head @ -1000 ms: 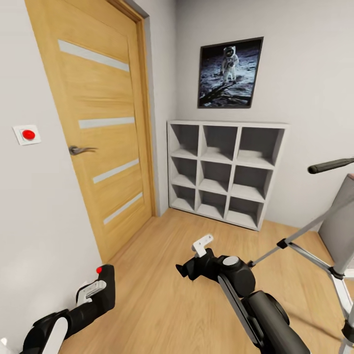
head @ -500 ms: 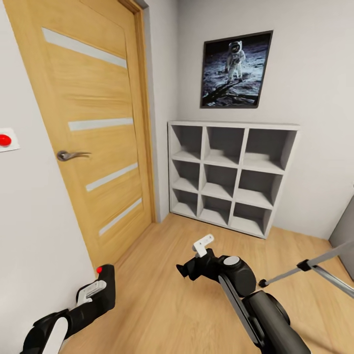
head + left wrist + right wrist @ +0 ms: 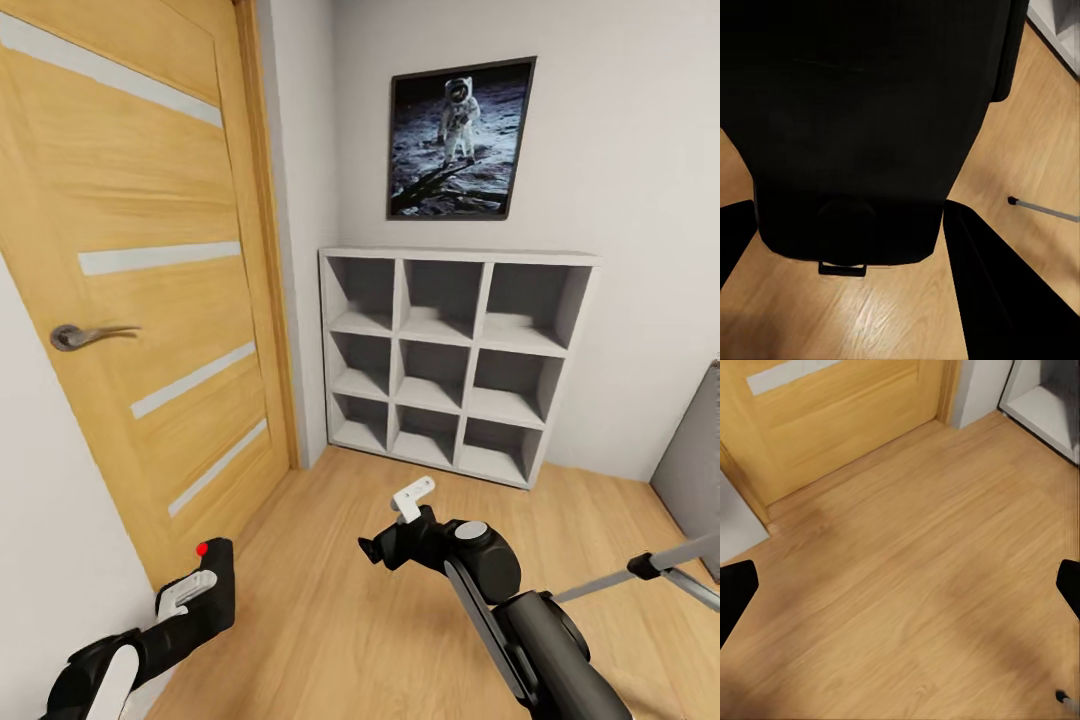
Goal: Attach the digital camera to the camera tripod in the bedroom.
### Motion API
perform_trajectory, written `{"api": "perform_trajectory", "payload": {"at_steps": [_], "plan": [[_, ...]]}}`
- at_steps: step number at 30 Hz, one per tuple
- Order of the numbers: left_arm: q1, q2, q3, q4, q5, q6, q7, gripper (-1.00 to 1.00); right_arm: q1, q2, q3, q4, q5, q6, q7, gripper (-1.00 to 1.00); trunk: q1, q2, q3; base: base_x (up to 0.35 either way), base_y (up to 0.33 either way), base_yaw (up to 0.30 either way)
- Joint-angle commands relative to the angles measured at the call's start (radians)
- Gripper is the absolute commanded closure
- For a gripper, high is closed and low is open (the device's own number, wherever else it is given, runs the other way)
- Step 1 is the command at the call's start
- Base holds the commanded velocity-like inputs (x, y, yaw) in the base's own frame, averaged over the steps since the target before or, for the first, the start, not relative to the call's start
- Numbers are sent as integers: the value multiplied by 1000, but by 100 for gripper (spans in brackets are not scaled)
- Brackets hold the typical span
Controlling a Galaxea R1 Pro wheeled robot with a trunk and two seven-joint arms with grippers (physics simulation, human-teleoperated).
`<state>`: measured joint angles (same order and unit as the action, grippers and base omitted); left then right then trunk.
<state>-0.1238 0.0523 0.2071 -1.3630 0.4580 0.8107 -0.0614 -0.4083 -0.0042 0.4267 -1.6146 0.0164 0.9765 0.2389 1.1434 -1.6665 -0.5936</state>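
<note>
My left end effector pinches the camera; the right end effector is spread, empty. I should turn toward the tripod, keeping the camera level.

Left tool low at the near left, the digital camera in it, close beside the wall. Door ahead of the left tool, on the left wall. Right tool ahead and right of the left one, above the floor. Cube shelves stand on the floor ahead of the right tool, against the far wall; picture hangs above them. Camera tripod leg to the right of the right tool, running off the right edge. In the left wrist view the camera sits between the tool's fingers, a tripod leg on the floor beyond.
</note>
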Motion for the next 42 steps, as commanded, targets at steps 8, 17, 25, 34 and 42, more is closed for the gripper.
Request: {"api": "perform_trajectory", "payload": {"at_steps": [8, 17, 25, 34, 42], "plan": [[0, 0, 2, -1, -4, 5, -9, 100, -1, 0, 4, -1, 2, 4, 2, -100, 0, -1, -1, 301, 143, -270], [0, 0, 2, -1, -4, 5, -11, 100, -1, -2, 6, -1, 2, 4, 2, -100, 0, -1, -1, 297, 10, -210], [10, -12, 14, -12, 9, 17, -18, 100, -7, -6, 1, 6, 14, 14, 9, -100, 0, -1, -1, 54, -8, -27], [61, -12, 25, -15, 32, 21, -47, 100, -6, -8, 1, 0, 26, 42, 9, -100, 0, -1, -1, 0, 0, 0], [79, -12, 25, -15, 32, 21, -73, 100, -6, -8, 1, 0, 26, 42, 9, -100, 0, -1, -1, 0, 0, 0]]}}
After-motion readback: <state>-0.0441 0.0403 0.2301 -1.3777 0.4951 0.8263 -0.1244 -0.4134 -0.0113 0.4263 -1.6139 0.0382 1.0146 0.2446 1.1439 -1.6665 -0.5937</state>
